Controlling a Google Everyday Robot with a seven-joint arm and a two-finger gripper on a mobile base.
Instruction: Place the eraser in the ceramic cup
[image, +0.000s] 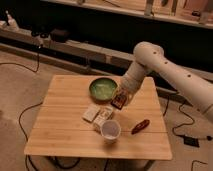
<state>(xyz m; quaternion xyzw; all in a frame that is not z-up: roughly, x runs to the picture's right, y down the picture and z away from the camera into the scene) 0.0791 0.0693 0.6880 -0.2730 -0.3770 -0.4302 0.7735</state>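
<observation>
Dark eraser (119, 99), orange-faced, gripped in the claw (120, 100) above the worktop (60, 135) centre, beside the green bowl (103, 89). Step: carrying. Next, likely travel toward the near edge, over the white ceramic cup (110, 131), then release.

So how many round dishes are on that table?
2: a green bowl at the back, beside the claw holding the eraser, and a white cup near the front.

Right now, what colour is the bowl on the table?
Green, with a paler inside. The bowl shows in the camera view, just left of the gripper holding the eraser.
</observation>
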